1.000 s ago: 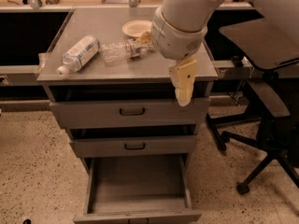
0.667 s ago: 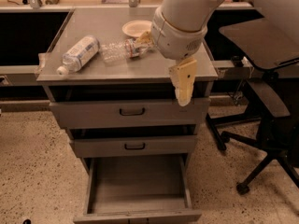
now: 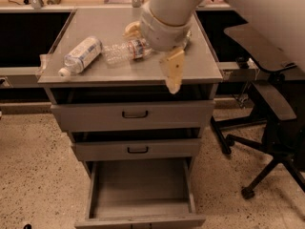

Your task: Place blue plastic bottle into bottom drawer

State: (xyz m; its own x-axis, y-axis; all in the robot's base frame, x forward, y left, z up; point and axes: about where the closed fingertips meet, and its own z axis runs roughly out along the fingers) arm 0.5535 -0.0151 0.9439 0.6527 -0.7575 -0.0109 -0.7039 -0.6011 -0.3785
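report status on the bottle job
Gripper at cabinet top's front edge. Blue plastic bottle lying on top, left side, untouched. Bottom drawer open. Slim clear bottle lies between them.

The pincer (image 3: 172,80) hangs over the front edge of the bench (image 3: 95,23). Its arm (image 3: 171,8) is cut off by the top edge. Just behind the pincer, the thick wrist hides the far end of the slim clear bottle (image 3: 125,51) and most of a pale round thing (image 3: 132,30), too covered to name. Below the pincer, the front panel of the bottom drawer (image 3: 140,185) is clipped by the lower edge. On the side away from the bottles, the office chair (image 3: 267,104) runs off the frame. Right beside the clear bottle, the label print on the blue plastic bottle (image 3: 82,55) is too small to read.
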